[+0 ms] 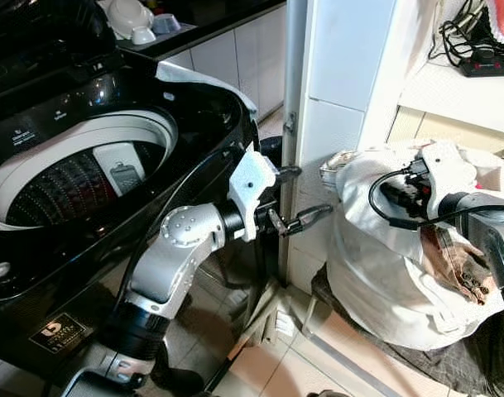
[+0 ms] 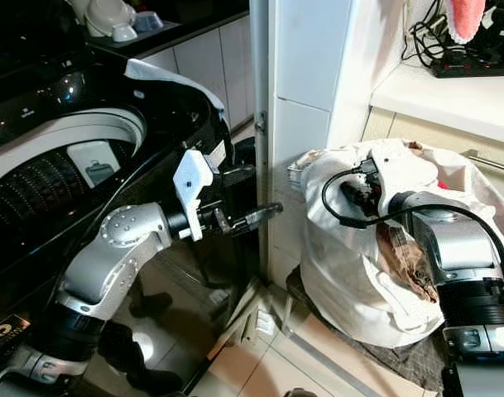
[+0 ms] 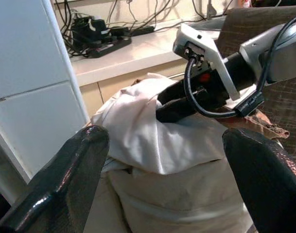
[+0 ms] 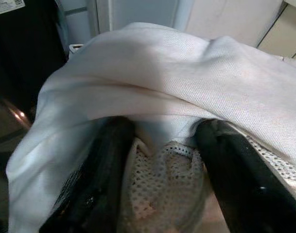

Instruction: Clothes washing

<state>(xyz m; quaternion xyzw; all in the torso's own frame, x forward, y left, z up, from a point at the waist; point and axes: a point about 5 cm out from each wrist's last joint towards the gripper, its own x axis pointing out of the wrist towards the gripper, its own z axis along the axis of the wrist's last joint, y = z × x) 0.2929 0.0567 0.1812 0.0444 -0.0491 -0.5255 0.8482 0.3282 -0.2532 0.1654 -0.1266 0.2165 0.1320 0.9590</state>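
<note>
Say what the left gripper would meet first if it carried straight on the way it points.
Probably the white laundry bag: the open left gripper points at its cloth side, below the right gripper reaching into the bag's top. Depth is uncertain.

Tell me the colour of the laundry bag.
The laundry bag is off-white cloth; it shows best in the left eye view, where the right gripper reaches into its top.

A white pillar [image 1: 338, 99] rises from the pale tiled floor [image 1: 268, 368], with white cabinets [image 1: 235, 58] behind.
</note>
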